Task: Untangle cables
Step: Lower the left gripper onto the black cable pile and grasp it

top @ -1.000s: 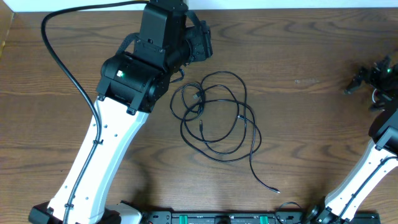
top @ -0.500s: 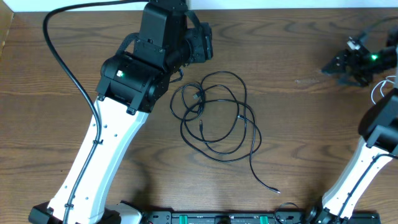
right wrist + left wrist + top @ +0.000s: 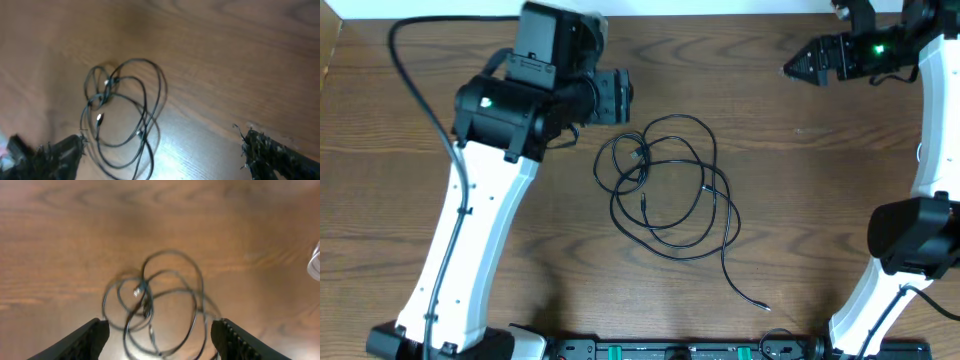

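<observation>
Wood table; left hand, right hand wide-spread above.

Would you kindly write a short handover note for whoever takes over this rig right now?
Left pincer: open, empty, above the table just beside the pile, camera looking down at it.
Right pincer: open wide, empty, far off near the table's back right corner.
Cables: one looped tangle mid-table, with a loose tail trailing toward the front edge.
Done: white cable set apart at the right; black ones still tangled.
Left: probably grasp a strand with each pincer and draw the two cables apart.
</observation>
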